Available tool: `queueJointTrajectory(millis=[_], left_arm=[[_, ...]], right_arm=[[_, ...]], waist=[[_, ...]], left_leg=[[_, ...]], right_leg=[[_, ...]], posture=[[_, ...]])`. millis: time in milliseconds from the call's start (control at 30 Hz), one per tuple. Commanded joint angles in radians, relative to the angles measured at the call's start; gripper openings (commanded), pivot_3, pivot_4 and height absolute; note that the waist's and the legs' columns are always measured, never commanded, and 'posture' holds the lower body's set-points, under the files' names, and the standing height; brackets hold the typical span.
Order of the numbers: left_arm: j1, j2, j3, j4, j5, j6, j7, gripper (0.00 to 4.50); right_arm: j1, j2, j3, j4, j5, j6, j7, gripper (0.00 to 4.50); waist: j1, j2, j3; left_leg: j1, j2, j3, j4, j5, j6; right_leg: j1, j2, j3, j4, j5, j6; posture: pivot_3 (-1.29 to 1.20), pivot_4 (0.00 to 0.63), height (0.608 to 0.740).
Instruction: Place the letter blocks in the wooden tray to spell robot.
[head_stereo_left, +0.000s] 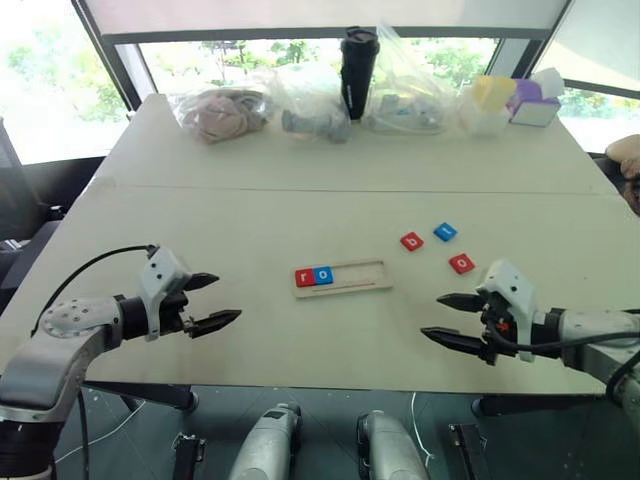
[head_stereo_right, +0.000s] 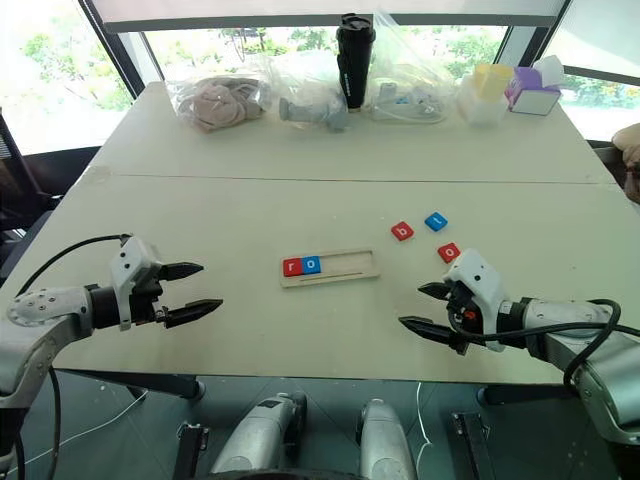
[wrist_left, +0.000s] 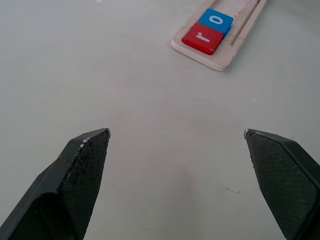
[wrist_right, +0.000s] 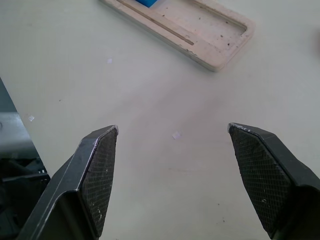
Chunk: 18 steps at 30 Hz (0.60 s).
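A long wooden tray (head_stereo_left: 341, 278) lies flat in the middle of the big pale table (head_stereo_left: 250, 220). Two letter blocks sit side by side in the left end of its slot. The red r block (head_stereo_left: 305, 277) is at the very end, and the blue o block (head_stereo_left: 323, 275) touches it on the right. The rest of the slot is bare wood.

Three more blocks lie loose on the table, to the right of the tray and a bit farther away. The red b block (head_stereo_left: 411, 241) is the nearest of them to the tray. A blue block (head_stereo_left: 445, 232) lies just right of it and a little farther back; its letter is too small to read. A red o block (head_stereo_left: 461, 263) lies nearer, close to the right claw.

The left claw (head_stereo_left: 215, 300) hangs over the table to the left of the tray. Its two black fingers are spread wide and hold nothing. The right claw (head_stereo_left: 445, 318) hangs over the near right part of the table. Its fingers are spread apart too, with nothing between them.

At the far edge are clear bags (head_stereo_left: 225, 110) with stuff inside, a tall black cup (head_stereo_left: 358, 72), and a purple box (head_stereo_left: 532, 102).
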Motion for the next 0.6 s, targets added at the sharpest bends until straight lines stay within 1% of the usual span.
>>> queueJointTrajectory(millis=[33, 400, 467, 600], left_arm=[[0.009, 0.007, 0.027, -0.035, -0.026, 0.017, 0.002, 4.50], [-0.014, 0.008, 0.024, -0.004, -0.009, -0.032, 0.004, 4.50], [-0.032, 0.012, 0.019, 0.015, -0.004, -0.042, -0.002, 4.50], [-0.110, 0.034, -0.038, 0.093, 0.028, -0.073, -0.066, 4.50]], right_arm=[[-0.018, -0.008, 0.000, -0.004, 0.000, -0.012, -0.002, 3.64], [-0.034, -0.005, 0.023, 0.010, -0.014, -0.024, -0.004, 3.64], [-0.036, -0.004, 0.026, 0.012, -0.018, -0.027, -0.005, 3.64], [-0.077, 0.006, 0.037, 0.025, -0.004, 0.010, -0.029, 3.64]], waist=[[0.000, 0.000, 0.000], [0.000, 0.000, 0.000], [0.000, 0.000, 0.000], [0.000, 0.000, 0.000]], left_leg=[[0.000, 0.000, 0.000, 0.000, 0.000, 0.000], [0.000, 0.000, 0.000, 0.000, 0.000, 0.000], [0.000, 0.000, 0.000, 0.000, 0.000, 0.000], [0.001, 0.000, 0.000, 0.001, 0.000, 0.000]], right_leg=[[0.000, 0.000, 0.000, 0.000, 0.000, 0.000], [0.000, 0.000, 0.000, 0.000, 0.000, 0.000], [0.000, 0.000, 0.000, 0.000, 0.000, 0.000], [0.000, 0.000, 0.000, 0.001, 0.000, 0.000]], posture=[[0.00, 0.150, 0.740], [0.00, 0.150, 0.740], [0.00, 0.150, 0.740], [0.00, 0.150, 0.740]])
